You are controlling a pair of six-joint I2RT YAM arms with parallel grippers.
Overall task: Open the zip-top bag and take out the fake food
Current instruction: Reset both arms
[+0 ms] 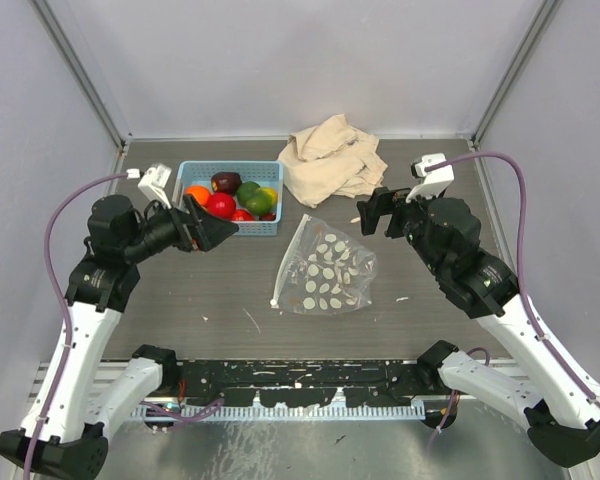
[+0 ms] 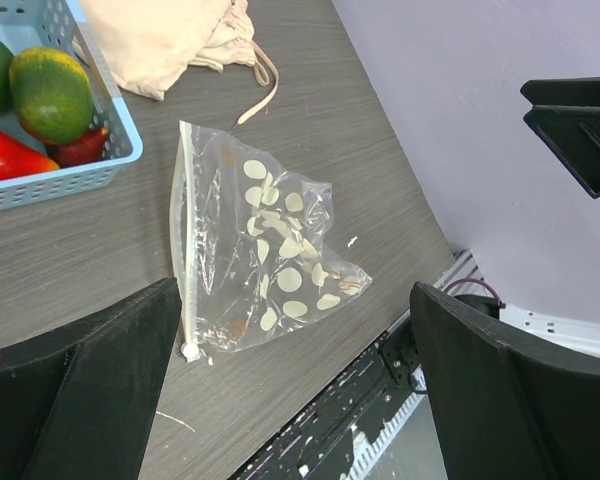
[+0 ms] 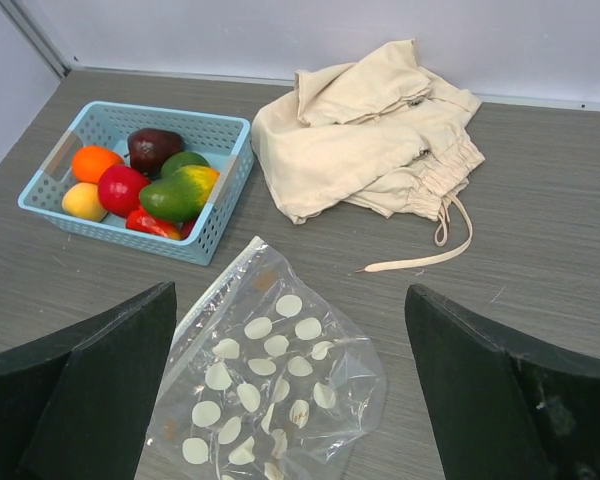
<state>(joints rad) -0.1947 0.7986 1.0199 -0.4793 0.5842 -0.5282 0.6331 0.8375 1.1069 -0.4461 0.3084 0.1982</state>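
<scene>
One zip-top bag (image 1: 325,268) lies flat on the table (image 1: 180,300) at mid-width, nearer than everything else; its white zip strip (image 1: 287,262) forms the left edge and runs near to far, the far end leaning slightly right; nothing bulky shows inside it; just beyond, the left gripper (image 1: 218,225) hangs to the bag's far left, fingers spread wide and empty, and the right gripper (image 1: 375,212) hangs to its far right, equally spread and empty; the strip faces the left arm, so that arm looks better placed for it; nothing lies between either claw and the bag; farther left, the fake food (image 1: 235,198) sits in a blue basket (image 1: 230,166), directly behind the left claw; a beige cloth bag (image 1: 330,160) lies farthest, its drawstring trailing toward the bag
</scene>
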